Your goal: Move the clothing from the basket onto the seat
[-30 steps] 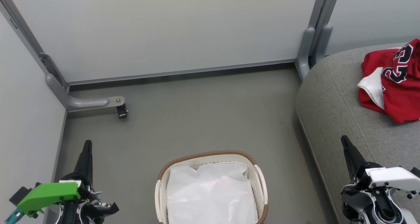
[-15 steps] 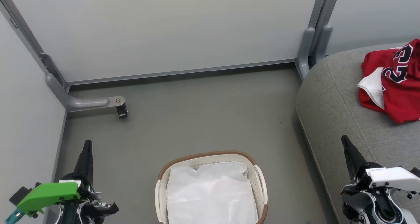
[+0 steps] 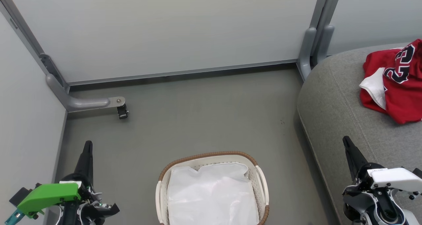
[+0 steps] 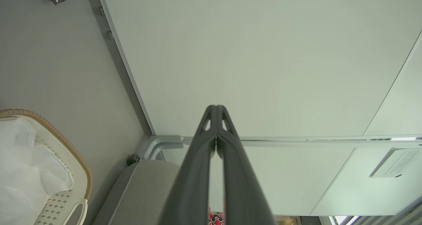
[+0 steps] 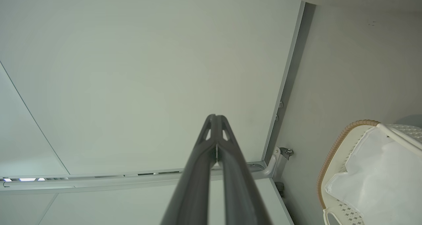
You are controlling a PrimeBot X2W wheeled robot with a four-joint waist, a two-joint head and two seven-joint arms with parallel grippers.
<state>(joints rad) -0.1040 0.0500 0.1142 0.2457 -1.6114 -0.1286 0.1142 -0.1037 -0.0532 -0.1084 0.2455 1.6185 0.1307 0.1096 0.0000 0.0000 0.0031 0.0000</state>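
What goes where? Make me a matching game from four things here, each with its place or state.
Things:
1 red jersey
2 white sheet
3 basket
4 left gripper

Places or states:
a on the floor
b on the grey seat
c shut, empty
d inside the basket

Pairs: 1-b, 2-d, 3-a, 4-c.

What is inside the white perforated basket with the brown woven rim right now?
A crumpled white liner sheet lies in the oval white plastic basket, covering its bottom. Whatever may lie beneath the sheet is hidden, and the basket's near end is cut off by the frame.
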